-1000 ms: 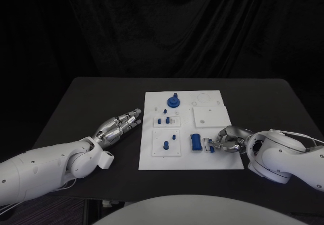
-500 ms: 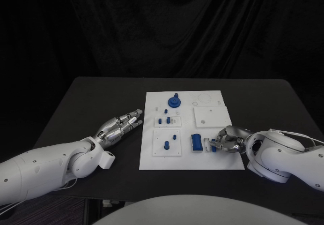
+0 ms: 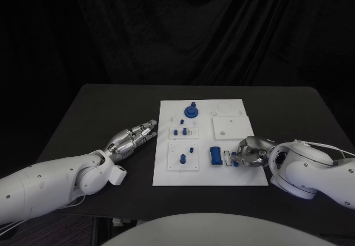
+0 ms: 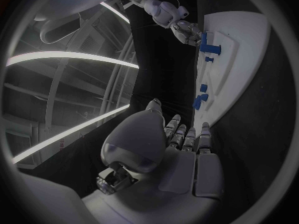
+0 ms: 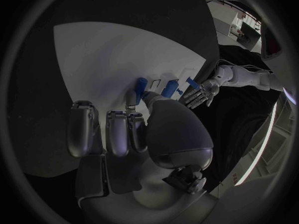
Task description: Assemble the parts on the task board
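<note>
The white task board (image 3: 238, 174) lies mid-table. On it are a blue round part (image 3: 191, 110) at the far end, small blue pegs (image 3: 180, 132) on a raised plate, more pegs (image 3: 186, 154) on a nearer plate, and a blue block (image 3: 214, 155). My right hand (image 3: 250, 152) hovers over the board's near right part, fingers curled, pinching a small blue part (image 3: 231, 158) just right of the block. The right wrist view shows that part (image 5: 142, 84) at the fingertips (image 5: 132, 103). My left hand (image 3: 132, 138) is held above the table left of the board, fingers apart and holding nothing.
A plain white square plate (image 3: 231, 126) sits on the board beyond my right hand. The black table (image 3: 96, 113) stretches left of the board, and its right edge is close behind my right arm (image 3: 311, 171).
My right hand has crept slightly toward the board's right edge with the small blue part. The left arm has stayed put.
</note>
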Controlling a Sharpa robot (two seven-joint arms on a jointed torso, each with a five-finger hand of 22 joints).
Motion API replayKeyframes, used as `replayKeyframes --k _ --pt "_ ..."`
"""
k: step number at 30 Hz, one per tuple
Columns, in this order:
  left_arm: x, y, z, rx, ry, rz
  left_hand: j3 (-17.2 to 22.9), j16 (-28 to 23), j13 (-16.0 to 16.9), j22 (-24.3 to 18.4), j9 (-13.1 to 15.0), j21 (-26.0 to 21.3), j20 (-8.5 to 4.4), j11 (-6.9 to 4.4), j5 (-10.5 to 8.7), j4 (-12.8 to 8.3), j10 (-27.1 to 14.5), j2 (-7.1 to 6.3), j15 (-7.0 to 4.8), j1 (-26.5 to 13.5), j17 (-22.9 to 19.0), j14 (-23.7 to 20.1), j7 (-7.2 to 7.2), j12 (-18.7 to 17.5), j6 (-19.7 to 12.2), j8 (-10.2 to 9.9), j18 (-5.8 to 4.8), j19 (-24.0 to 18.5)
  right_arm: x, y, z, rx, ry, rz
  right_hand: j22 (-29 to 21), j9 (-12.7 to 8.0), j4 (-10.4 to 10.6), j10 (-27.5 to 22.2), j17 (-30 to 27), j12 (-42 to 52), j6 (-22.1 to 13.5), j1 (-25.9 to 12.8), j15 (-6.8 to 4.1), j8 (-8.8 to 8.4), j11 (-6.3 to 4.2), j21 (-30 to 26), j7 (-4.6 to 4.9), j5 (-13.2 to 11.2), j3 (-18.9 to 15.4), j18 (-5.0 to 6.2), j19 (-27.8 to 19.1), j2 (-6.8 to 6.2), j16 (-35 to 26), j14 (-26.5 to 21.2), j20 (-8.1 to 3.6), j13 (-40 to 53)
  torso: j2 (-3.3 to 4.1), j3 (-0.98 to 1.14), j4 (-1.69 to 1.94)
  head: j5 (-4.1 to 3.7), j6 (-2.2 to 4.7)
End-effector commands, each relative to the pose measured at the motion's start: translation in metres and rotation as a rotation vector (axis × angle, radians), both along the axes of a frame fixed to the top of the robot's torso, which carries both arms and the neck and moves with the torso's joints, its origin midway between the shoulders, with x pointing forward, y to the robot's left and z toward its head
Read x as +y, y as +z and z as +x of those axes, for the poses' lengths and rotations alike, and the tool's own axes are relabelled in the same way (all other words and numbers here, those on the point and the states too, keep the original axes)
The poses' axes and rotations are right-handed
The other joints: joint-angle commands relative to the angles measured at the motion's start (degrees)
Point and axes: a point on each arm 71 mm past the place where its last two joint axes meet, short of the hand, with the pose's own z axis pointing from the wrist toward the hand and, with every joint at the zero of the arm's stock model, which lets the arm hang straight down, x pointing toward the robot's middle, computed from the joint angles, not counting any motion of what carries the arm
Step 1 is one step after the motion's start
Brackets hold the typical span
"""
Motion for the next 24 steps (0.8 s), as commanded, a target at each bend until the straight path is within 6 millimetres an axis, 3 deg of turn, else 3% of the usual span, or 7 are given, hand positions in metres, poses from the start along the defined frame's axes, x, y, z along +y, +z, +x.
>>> replayKeyframes --k 1,4,16,20,24 --pt "-0.0008 0.0051 -0.0005 -0.056 0.002 -0.060 0.4 -0.2 -0.1 -0.1 -0.1 0.4 0.49 0.05 0.25 0.0 -0.3 0.08 0.20 0.7 -0.1 0.0 0.01 -0.1 -0.5 -0.1 0.42 0.0 -0.0046 -0.0053 -0.0039 -0.014 0.054 -0.161 11.0 -0.5 -0.4 6.0 5.4 0.2 -0.4 0.0 0.15 -0.47 0.15 -0.3 0.16 1.0 -0.1 0.38 1.2 -1.29 -0.3 4.2 0.05 15.1 0.00 0.03 -0.02 -0.02 -0.01" --pt "-0.0004 0.0047 -0.0009 -0.053 0.002 -0.059 0.4 -0.2 -0.1 -0.1 -0.1 0.4 0.49 0.05 0.25 0.0 -0.3 0.08 0.20 0.7 -0.1 0.0 0.01 -0.1 -0.5 -0.1 0.42 0.0 -0.0035 -0.0020 -0.0043 -0.062 0.096 -0.223 10.9 -0.8 -1.4 6.0 5.3 0.2 -0.9 0.8 0.37 -1.15 0.39 -0.5 0.48 2.0 0.1 0.44 1.1 -2.10 -0.3 4.2 0.23 15.1 0.02 0.01 0.01 -0.07 -0.01" --pt "-0.0001 0.0035 -0.0016 -0.045 -0.001 -0.057 0.5 -0.2 -0.1 0.0 -0.1 0.4 0.54 0.10 0.28 0.0 -0.3 0.09 0.26 0.7 -0.1 0.0 0.05 -0.1 -0.6 -0.1 0.42 0.0 -0.0045 0.0026 -0.0053 -0.131 0.184 -0.360 10.9 -1.3 -2.0 6.0 5.2 0.2 -1.1 1.0 0.58 -2.21 0.63 -0.6 0.84 3.2 0.5 0.44 1.0 -2.45 -0.4 4.1 0.46 15.1 0.02 -0.02 0.03 -0.17 -0.01" --pt "-0.0004 0.0033 -0.0017 -0.043 -0.003 -0.057 0.5 -0.2 -0.1 0.0 -0.1 0.4 0.55 0.11 0.29 0.0 -0.3 0.09 0.27 0.8 -0.1 0.0 0.06 -0.1 -0.6 -0.1 0.42 0.0 -0.0055 0.0015 -0.0049 -0.121 0.193 -0.381 10.9 -2.1 -2.1 6.0 5.2 0.2 -1.0 0.9 0.77 -3.57 0.86 -0.7 1.09 3.4 0.8 0.45 1.0 -2.45 -0.4 4.1 0.62 15.1 0.03 -0.01 0.04 -0.12 -0.01" --pt "-0.0007 0.0030 -0.0018 -0.040 -0.005 -0.057 0.6 -0.2 -0.1 -0.1 0.0 0.4 0.58 0.16 0.31 0.0 -0.3 0.09 0.30 0.8 -0.1 0.0 0.09 -0.1 -0.6 -0.1 0.42 0.0 -0.0062 0.0005 -0.0043 -0.115 0.198 -0.392 10.9 -4.5 -3.1 6.0 5.1 0.2 0.8 0.9 1.34 -8.04 1.53 -0.8 1.79 5.3 2.0 0.46 1.0 -2.70 -0.4 4.1 1.15 15.1 0.03 -0.01 0.04 -0.21 -0.01"
